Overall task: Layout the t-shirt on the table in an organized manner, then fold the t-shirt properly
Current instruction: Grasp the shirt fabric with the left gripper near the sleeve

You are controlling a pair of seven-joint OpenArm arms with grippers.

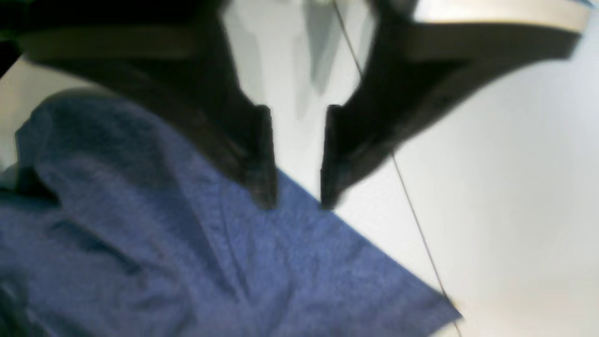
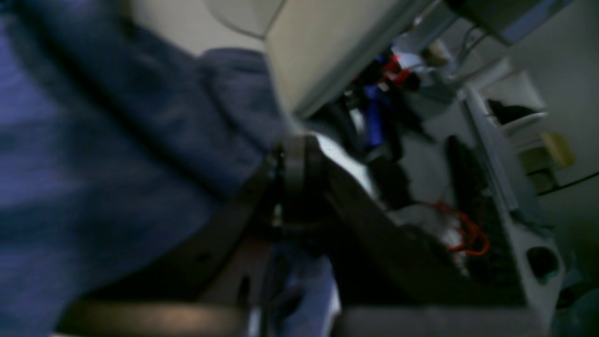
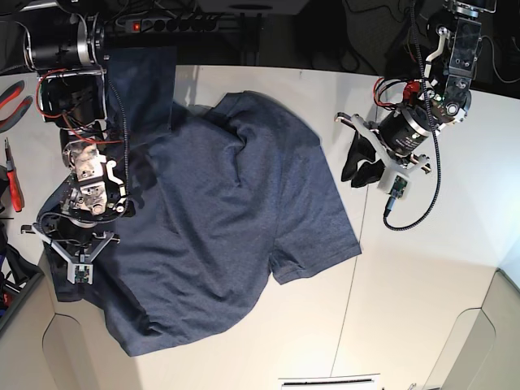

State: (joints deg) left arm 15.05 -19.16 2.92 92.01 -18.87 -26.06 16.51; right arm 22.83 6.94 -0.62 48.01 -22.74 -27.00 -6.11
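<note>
T-shirt (image 3: pixel 219 219): spread, rumpled, on the table (image 3: pixel 422 276), one sleeve toward its middle. Left gripper (image 1: pixel 297 206): jaws slightly apart, empty, tips at the shirt's edge. Right gripper (image 3: pixel 77 256): jaws together at the shirt's opposite side; whether cloth is pinched, cannot tell.

power strip (image 3: pixel 183 24): beyond the far edge, red cable looped beside it | red pliers (image 3: pixel 11 96): off the left side | cables (image 3: pixel 370 36): dark, on the floor behind | shelf (image 2: pixel 524 119): blurred background
</note>
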